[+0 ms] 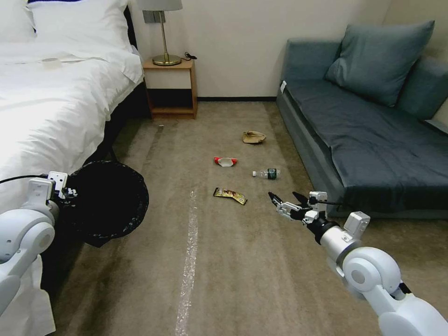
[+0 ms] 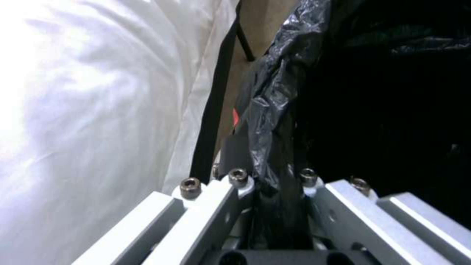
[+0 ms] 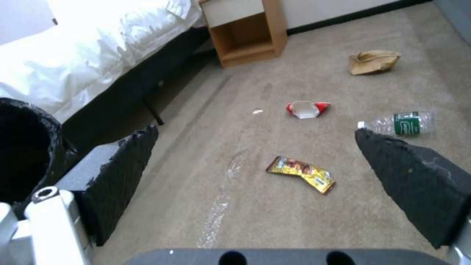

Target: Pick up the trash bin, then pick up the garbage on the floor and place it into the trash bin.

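Right gripper (image 1: pixel 285 199): raised over the carpet at about four o'clock in the head view, its black fingers (image 3: pixel 123 173) spread wide apart with nothing between them.
Left gripper (image 2: pixel 272 191): at nine o'clock in the head view, jaws closed on the bagged rim of the trash bin (image 1: pixel 109 200), beside the bed (image 1: pixel 51 107).
Snack wrapper (image 1: pixel 230 195): flat on the carpet near the centre, just ahead of the right gripper.
Bottle (image 1: pixel 267 174): lying on its side, at two o'clock from the wrapper.
Red-and-white packet (image 1: pixel 225 161): at twelve o'clock from the wrapper.
Brown paper bag (image 1: pixel 253 137): farthest off, near the sofa (image 1: pixel 364 140).
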Motion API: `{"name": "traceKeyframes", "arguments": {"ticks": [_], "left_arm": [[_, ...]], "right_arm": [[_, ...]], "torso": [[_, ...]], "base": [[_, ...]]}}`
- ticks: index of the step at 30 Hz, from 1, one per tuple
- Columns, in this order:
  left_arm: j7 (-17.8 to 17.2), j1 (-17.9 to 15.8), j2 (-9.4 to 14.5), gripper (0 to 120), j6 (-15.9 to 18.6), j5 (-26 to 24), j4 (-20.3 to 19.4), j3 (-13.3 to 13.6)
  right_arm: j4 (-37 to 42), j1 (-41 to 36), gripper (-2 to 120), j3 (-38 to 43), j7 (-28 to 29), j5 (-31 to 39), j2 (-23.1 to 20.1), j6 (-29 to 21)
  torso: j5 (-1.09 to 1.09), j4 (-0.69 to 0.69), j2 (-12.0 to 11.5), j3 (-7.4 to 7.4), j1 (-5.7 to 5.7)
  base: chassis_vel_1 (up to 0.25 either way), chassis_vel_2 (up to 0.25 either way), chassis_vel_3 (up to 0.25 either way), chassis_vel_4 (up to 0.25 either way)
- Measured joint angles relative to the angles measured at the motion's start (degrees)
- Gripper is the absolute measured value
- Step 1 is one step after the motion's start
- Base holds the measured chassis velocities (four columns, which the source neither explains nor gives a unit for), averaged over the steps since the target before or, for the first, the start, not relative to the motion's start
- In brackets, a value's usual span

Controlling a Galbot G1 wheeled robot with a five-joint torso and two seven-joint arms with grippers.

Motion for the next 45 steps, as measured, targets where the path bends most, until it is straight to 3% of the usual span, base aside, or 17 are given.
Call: {"name": "traceKeyframes", "arguments": {"ticks": [32, 45], "left_arm": [[0.5, 0.2, -0.6, 2, -1.0, 0.1, 0.9, -1.1], [1.7, -2.7, -0.9, 2, -1.9, 0.2, 2.0, 2.2]], "right_arm": [[-1.8, 1.0, 100, -1.8, -0.3, -0.6, 0.9, 0.2], [-3.0, 1.5, 100, -2.2, -0.5, -0.7, 1.1, 0.6]], "torso": [[0.00, -0.01, 0.0, 0.00, 0.00], [0.00, 0.00, 0.0, 0.00, 0.00]], "base": [[-0.078, 0.076, 0.080, -0.084], [-0.102, 0.103, 0.108, -0.109]]}}
